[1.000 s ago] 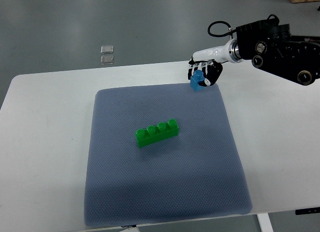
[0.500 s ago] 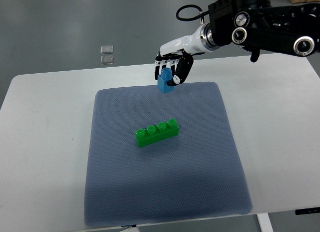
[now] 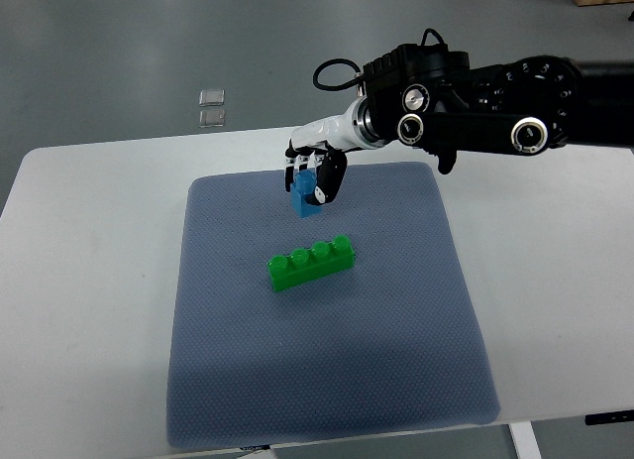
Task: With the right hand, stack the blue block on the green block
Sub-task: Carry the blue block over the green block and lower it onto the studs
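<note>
**A:** Grey mat (image 3: pixel 327 380) on white table (image 3: pixel 89 281), green block (image 3: pixel 311 262) lying mid-mat, slightly slanted. Right hand (image 3: pixel 315 176) curled tight around blue block (image 3: pixel 305 194), up in the air, just beyond green.

**B:** Probably best: match that slant, line up studs, lower straight, press, then release.

I can read no text, label, brand or number anywhere from here: nothing legible on the blue block (image 3: pixel 304 195), the green block (image 3: pixel 311 263), the mat (image 3: pixel 396 360) or the surface (image 3: pixel 89 281).
</note>
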You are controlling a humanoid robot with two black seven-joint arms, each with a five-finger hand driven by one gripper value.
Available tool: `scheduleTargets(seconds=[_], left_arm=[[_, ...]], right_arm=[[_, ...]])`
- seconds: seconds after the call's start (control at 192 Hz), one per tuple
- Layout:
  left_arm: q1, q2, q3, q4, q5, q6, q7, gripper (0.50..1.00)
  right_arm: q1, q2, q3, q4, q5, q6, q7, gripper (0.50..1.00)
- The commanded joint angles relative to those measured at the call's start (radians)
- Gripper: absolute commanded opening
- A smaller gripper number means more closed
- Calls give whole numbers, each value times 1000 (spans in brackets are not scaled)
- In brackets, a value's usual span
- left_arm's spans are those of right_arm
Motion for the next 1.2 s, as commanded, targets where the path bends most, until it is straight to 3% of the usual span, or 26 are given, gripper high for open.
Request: scheduleTargets(seconds=[0.0, 0.412, 1.193], left_arm=[[0, 0, 0, 1, 0, 0, 0, 1000], [0, 0, 2, 1, 0, 0, 1, 1000], [0, 0, 0, 2, 0, 0, 1, 1000]], right_arm=[[-1, -7, -3, 20, 29, -5, -18, 547], [-59, -39, -19, 63, 14, -78, -20, 552], [-139, 4, -19, 32, -32, -125, -15, 558]])
